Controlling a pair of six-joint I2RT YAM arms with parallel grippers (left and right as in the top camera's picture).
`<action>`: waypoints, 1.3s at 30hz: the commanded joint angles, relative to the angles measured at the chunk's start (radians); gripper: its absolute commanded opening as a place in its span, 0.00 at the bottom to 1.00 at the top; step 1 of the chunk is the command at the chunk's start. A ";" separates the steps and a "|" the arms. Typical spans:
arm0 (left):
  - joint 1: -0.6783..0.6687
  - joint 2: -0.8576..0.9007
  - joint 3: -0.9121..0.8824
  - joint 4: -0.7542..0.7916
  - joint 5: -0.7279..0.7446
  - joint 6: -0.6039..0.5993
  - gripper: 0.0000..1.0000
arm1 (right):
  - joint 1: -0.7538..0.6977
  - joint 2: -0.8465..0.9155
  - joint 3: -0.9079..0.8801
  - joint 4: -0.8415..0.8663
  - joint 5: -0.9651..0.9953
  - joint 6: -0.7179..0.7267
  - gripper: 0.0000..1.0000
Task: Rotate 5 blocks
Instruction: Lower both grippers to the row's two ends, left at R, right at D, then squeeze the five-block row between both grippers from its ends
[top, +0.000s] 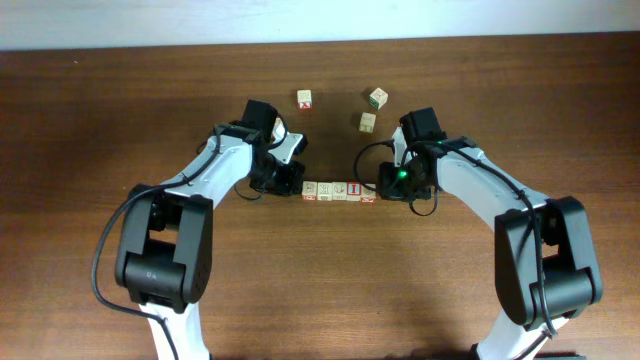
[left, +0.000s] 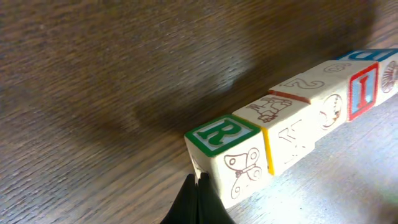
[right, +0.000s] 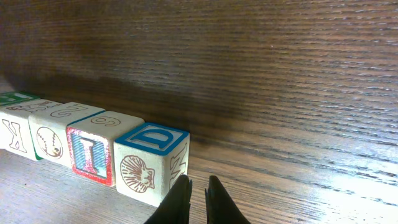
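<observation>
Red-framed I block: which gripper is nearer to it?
Right. The right gripper is beside the blue D block, which adjoins the red-framed I block; the left gripper is by the green R block, two more blocks further along.

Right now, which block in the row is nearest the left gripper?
The green-framed R block, the end one. The left gripper, shut, has its tips right at that block's outer face. The red-framed I block sits several blocks farther along.
</observation>
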 joint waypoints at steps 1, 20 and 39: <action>-0.009 0.006 -0.003 0.005 0.038 0.004 0.00 | 0.003 0.016 -0.006 0.003 0.016 0.008 0.11; -0.013 0.006 -0.003 0.020 0.045 -0.042 0.00 | 0.003 0.046 -0.006 0.016 -0.010 -0.001 0.07; -0.013 0.006 -0.003 0.030 0.041 -0.073 0.00 | -0.171 0.052 -0.018 0.005 -0.327 -0.188 0.04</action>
